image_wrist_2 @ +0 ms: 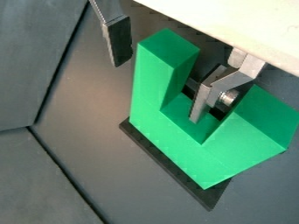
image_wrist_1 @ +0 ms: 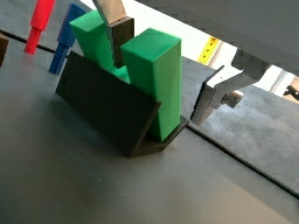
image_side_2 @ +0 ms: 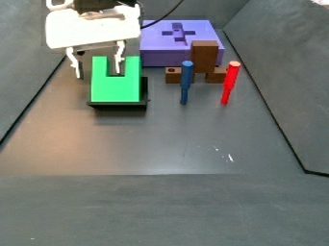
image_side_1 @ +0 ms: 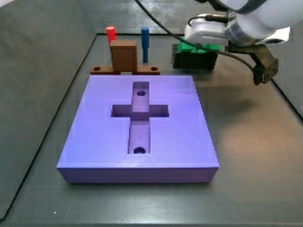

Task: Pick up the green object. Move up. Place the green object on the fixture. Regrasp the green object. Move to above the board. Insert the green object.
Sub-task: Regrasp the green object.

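The green object [image_wrist_1: 158,79], a U-shaped piece, stands prongs-up in the dark fixture [image_wrist_1: 105,109]. It also shows in a wrist view [image_wrist_2: 170,105] and in both side views [image_side_1: 193,53] [image_side_2: 113,86]. My gripper [image_wrist_1: 166,66] straddles one prong. One of its fingers [image_wrist_1: 118,39] sits in the notch and another [image_wrist_1: 216,92] sits outside the prong. In a wrist view the gripper [image_wrist_2: 166,68] shows gaps between the pads and the prong, so it is open. The purple board [image_side_1: 142,120] [image_side_2: 180,38] lies apart from the fixture.
A brown wooden block [image_side_1: 127,55] [image_side_2: 199,72] holds a red peg [image_side_1: 110,34] [image_side_2: 230,82] and a blue peg [image_side_1: 144,37] [image_side_2: 187,82] between the board and the fixture. The pegs also show in a wrist view, red [image_wrist_1: 41,26] and blue [image_wrist_1: 65,44].
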Available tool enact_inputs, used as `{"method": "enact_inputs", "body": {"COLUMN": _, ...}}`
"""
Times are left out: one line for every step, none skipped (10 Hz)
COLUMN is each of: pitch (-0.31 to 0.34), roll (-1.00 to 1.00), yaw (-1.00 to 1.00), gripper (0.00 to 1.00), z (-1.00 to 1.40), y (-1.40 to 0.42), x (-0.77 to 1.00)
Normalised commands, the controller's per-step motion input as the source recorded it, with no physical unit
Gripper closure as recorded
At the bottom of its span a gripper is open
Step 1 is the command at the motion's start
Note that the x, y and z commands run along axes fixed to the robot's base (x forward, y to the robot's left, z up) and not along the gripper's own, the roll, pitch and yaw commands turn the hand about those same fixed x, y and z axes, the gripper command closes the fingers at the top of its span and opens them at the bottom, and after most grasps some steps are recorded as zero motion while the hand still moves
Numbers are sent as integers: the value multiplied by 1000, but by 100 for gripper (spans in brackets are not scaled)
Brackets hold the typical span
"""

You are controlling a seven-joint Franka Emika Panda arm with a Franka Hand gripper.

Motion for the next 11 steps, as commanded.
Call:
{"method": "enact_inputs", "body": {"pitch": 100, "roll": 23, "yaw": -69, "gripper": 0, "z": -143, "y": 0, "x": 0}}
{"method": "enact_inputs", "body": {"pitch": 103, "roll": 26, "yaw": -71, "gripper": 0, "z": -120, "y": 0, "x": 0}}
{"method": "enact_inputs", "body": {"pitch": 91, "roll": 0, "yaw": -54, "gripper": 0, "z": -71, "y": 0, "x": 0}}
{"method": "enact_inputs", "body": {"pitch": 86, "roll": 0, "yaw": -46, "gripper": 0, "z": -34, "y": 0, "x": 0}}
{"method": "enact_inputs", "body": {"pitch": 106, "roll": 0, "yaw": -49, "gripper": 0, "z": 0, "y": 0, "x": 0}}
{"method": "enact_inputs", "body": {"pitch": 83, "roll": 0, "yaw": -17, "gripper": 0, "z": 0, "y": 0, "x": 26}}
{"method": "enact_inputs", "body": {"pitch": 60, "roll": 0, "yaw": 0, "gripper": 0, "z": 0, "y": 0, "x": 51}}
{"method": "enact_inputs", "body": {"pitch": 103, "roll": 0, "yaw": 0, "gripper": 0, "z": 31, "y": 0, "x": 91}}
{"method": "enact_inputs", "body": {"pitch": 97, "roll": -11, "yaw": 0, "gripper": 0, "z": 83, "y": 0, "x": 106}}
{"method": "enact_inputs", "body": {"pitch": 86, "roll": -6, "yaw": 0, "gripper": 0, "z": 80, "y": 0, "x": 77}}
{"method": "enact_inputs", "body": {"pitch": 66, "roll": 0, "yaw": 0, "gripper": 0, "z": 29, "y": 0, "x": 74}}
